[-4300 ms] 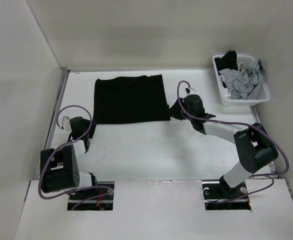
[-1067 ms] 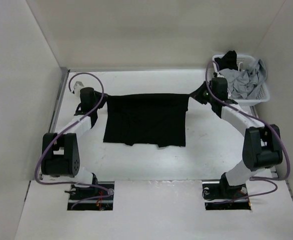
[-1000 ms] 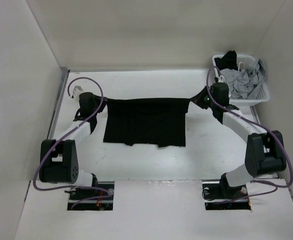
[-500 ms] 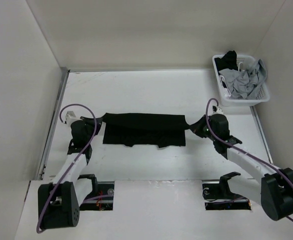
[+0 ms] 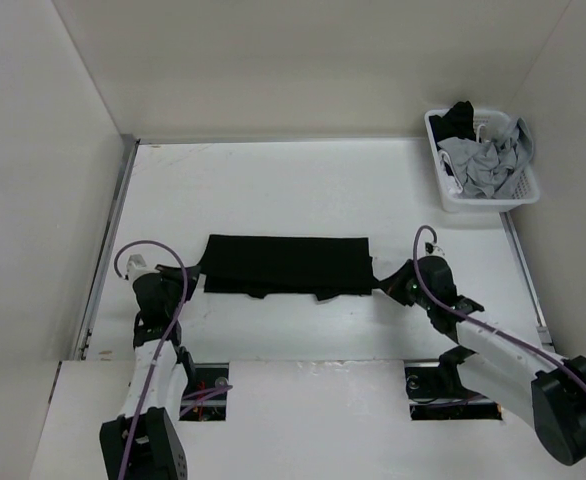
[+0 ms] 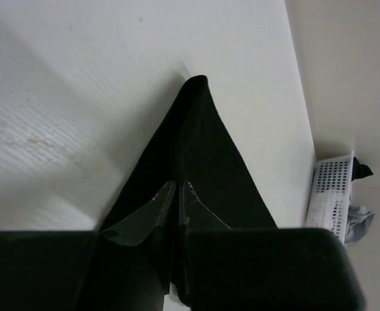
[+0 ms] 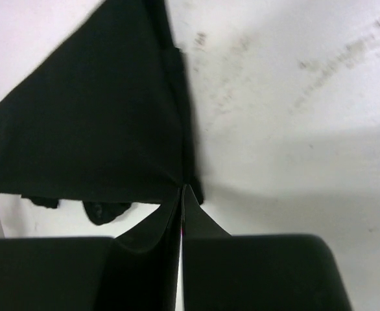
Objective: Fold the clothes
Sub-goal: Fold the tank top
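My left claw [image 6: 177, 189] is pinched almost fully closed on the left corner of the black T-shirt [image 5: 285, 265], low over the worktop [image 5: 303, 190]. The shirt lies flat as a wide doubled-over band, midway between the side edges and toward the near edge. My right claw [image 7: 182, 192] is clamped tight on the shirt's right corner, which is drawn out to a point.

Left pincer [image 6: 177, 189]; right pincer [image 7: 182, 192]; both clamped, low
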`<state>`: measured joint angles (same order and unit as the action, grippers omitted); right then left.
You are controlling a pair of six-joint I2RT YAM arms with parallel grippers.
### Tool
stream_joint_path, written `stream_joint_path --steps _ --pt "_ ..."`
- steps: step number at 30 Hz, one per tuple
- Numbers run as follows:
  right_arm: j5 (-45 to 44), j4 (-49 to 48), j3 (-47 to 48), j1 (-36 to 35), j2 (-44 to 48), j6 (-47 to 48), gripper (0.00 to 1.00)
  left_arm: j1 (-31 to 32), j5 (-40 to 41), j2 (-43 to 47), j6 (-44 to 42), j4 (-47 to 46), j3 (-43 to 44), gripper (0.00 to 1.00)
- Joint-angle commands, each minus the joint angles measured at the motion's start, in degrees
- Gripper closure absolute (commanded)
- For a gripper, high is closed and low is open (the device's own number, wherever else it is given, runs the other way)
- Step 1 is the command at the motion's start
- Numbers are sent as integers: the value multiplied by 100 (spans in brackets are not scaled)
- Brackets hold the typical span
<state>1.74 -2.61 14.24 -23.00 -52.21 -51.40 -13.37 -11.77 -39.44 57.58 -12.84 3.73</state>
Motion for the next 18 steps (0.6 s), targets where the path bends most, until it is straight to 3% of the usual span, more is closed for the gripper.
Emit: stream_joint_path --steps 1,7,12,15,18 --pt "-209 -169 -105 -59 -219 -327 96 -101 -168 69 -309 211 -65 94" --pt "-261 -240 -114 -59 -124 -257 67 -276 -220 -29 -353 255 -83 81" --pt "-376 -134 105 11 263 67 56 -146 -203 305 -283 467 312 81" --pt "-262 -274 394 160 -138 349 50 678 60 104 -186 327 777 83" --pt "71 -564 702 204 -982 508 49 2258 901 -326 -89 19 1173 83"
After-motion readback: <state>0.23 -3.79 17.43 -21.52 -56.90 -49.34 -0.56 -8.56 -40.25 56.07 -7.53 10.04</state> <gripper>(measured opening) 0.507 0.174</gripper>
